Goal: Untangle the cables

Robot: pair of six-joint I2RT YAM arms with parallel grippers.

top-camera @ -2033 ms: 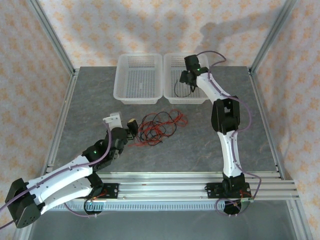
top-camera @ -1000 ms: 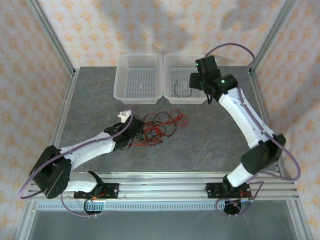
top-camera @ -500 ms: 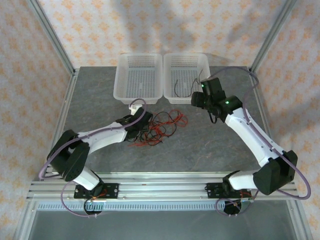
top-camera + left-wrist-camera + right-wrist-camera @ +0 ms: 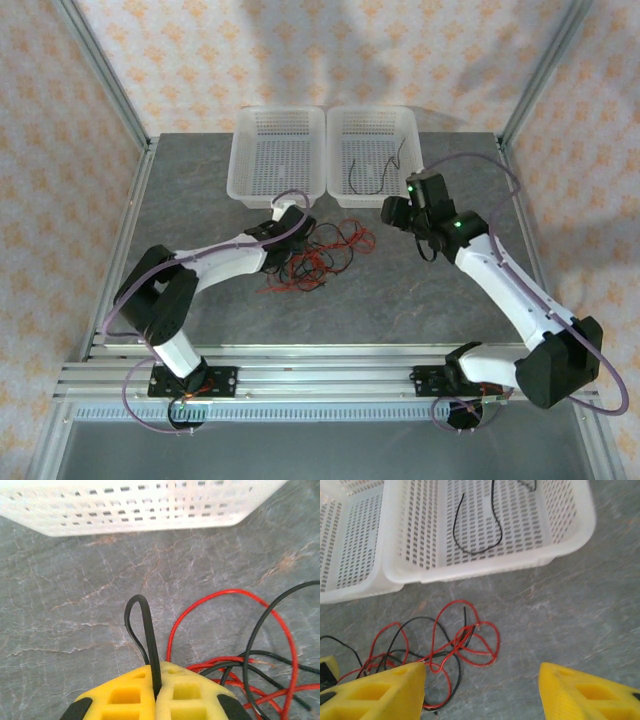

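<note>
One black cable (image 4: 470,553) lies in the right-hand basket (image 4: 495,566) while the red-and-black tangle (image 4: 318,255) sits unsorted on the desk (image 4: 400,300), left jaws clamped on a black loop (image 4: 142,625), right jaws open nearby.

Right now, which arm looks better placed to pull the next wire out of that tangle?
The left. The left fingers are shut on a loop of black cable at the edge of the tangle. The right fingers stand open off to the side of the tangle, holding nothing.
</note>
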